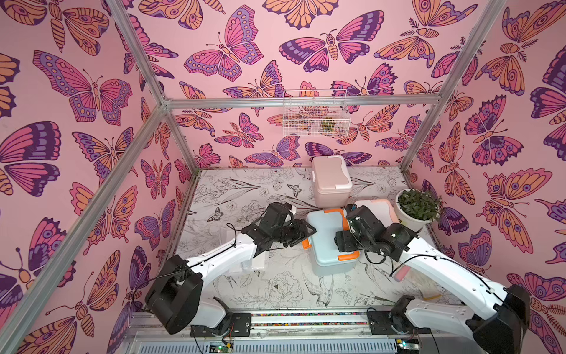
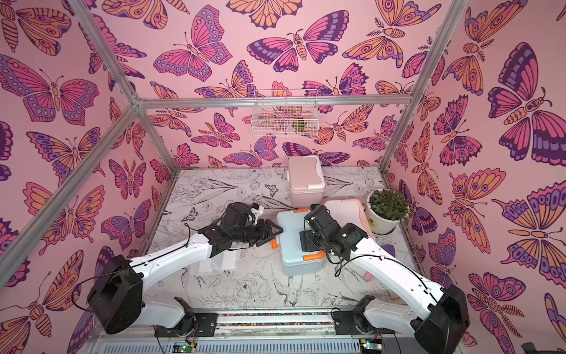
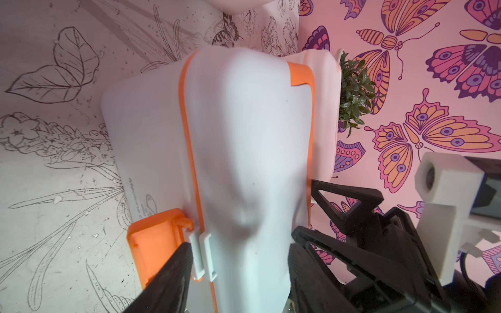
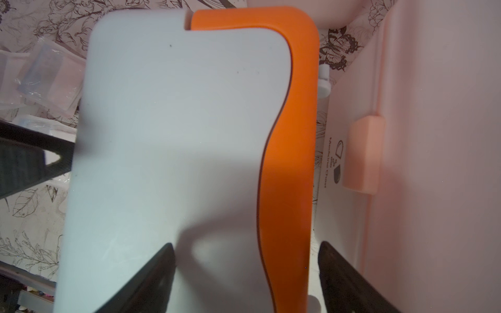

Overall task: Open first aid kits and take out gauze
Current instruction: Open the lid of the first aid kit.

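Observation:
The blue-grey first aid kit (image 1: 326,248) (image 2: 291,228) with orange trim stands mid-table, lid down. My left gripper (image 1: 306,234) (image 3: 241,241) is at its left end, one finger against the white clip by the orange latch (image 3: 151,238), the other against the lid's top. My right gripper (image 1: 341,242) (image 4: 245,244) hovers open over the lid, jaws either side of the orange handle (image 4: 290,135). The beige-pink kit (image 1: 330,180) stands shut behind. The white kit with peach trim (image 2: 346,208) (image 4: 363,154) lies right of the blue one. Clear gauze packets (image 2: 220,263) (image 4: 51,78) lie under my left arm.
A potted green plant (image 1: 418,208) stands at the right wall, close to the white kit. A wire basket (image 1: 315,116) hangs on the back wall. A pink item (image 1: 404,272) and a yellowish packet (image 1: 430,295) lie under my right arm.

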You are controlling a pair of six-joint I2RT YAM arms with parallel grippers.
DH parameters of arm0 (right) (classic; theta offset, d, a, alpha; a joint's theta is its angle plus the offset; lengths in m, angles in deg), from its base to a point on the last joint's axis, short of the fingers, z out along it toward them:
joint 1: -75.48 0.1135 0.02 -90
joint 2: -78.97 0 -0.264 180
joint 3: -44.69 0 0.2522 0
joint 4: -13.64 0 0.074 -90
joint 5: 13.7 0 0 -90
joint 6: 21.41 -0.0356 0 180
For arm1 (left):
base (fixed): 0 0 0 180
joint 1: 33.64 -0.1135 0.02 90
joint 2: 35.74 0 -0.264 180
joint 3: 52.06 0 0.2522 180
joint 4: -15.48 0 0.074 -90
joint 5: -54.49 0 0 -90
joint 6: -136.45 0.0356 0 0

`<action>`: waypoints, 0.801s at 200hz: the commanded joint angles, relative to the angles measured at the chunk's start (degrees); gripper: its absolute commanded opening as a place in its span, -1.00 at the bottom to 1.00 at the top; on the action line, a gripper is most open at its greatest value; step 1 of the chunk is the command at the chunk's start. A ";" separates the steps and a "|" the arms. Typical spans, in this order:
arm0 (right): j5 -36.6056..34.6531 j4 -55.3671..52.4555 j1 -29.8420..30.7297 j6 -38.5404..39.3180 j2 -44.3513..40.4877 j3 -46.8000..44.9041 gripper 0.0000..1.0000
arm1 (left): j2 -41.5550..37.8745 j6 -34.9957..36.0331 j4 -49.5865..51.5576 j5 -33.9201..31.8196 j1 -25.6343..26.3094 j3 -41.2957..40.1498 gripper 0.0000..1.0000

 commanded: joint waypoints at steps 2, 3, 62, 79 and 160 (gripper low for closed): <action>0.28 -1.63 -0.60 0.01 0.88 -0.94 0.66 | 1.04 -0.40 -0.63 0.33 0.28 1.44 0.20; 0.29 -1.58 -0.59 0.05 0.84 -0.94 0.66 | 1.08 -0.44 -0.66 0.39 0.30 1.44 0.21; 0.66 -1.45 -1.24 0.21 0.75 -1.51 0.68 | 0.64 -0.22 -0.02 -0.13 1.41 2.24 0.24; 0.41 -1.60 -1.46 0.18 0.50 -1.51 0.69 | -0.51 0.46 1.60 -1.90 1.82 2.15 0.24; 1.28 -0.67 -2.01 0.35 1.01 -2.17 0.83 | 0.36 0.81 2.79 -2.20 2.34 2.58 0.29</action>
